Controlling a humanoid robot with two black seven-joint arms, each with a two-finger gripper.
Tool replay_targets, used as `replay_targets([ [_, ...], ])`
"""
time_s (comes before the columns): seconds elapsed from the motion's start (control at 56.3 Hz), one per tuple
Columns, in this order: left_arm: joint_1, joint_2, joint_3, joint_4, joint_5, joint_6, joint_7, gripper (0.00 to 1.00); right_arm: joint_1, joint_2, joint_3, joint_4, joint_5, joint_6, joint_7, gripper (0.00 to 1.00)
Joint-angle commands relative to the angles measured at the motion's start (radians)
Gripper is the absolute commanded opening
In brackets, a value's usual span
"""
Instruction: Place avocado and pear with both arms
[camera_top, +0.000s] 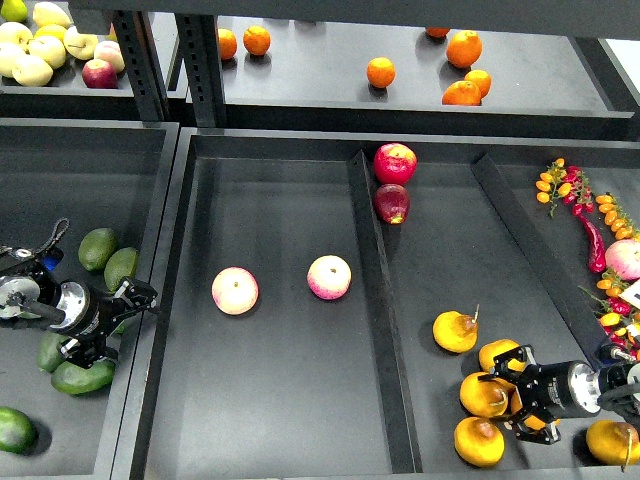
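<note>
Several dark green avocados lie in the left bin; one (121, 268) sits just above my left gripper (128, 322) and another (83, 377) just below it. The left gripper's two fingers are spread apart, and a sliver of green shows between them. Several yellow-orange pears with brown blotches lie in the right compartment. My right gripper (515, 402) is open, with its fingers on either side of the right end of one pear (485, 395), which rests on the floor. Another pear (455, 331) lies apart, up and to the left.
Two pink-yellow peaches (235, 290) (329, 277) lie in the middle compartment (270, 420). Two red fruits (394, 163) lie beyond the divider (375, 300). Oranges (380, 72) are on the back shelf, pale apples (40, 50) at the back left, and chillies and small tomatoes (595, 235) on the right.
</note>
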Motion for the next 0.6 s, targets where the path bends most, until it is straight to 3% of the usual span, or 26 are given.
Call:
replay_targets([
  [0.0,-0.001,0.001,-0.058,0.000,0.000,0.000,0.000,1.00,0.005,-0.008,0.009,0.013,0.009,0.000,0.001,1.00],
  [0.586,0.001,0.005,-0.453,0.005,-0.152,0.000,0.000,1.00,0.039,-0.065,0.228,0.108,0.102,0.000,0.001,1.00],
])
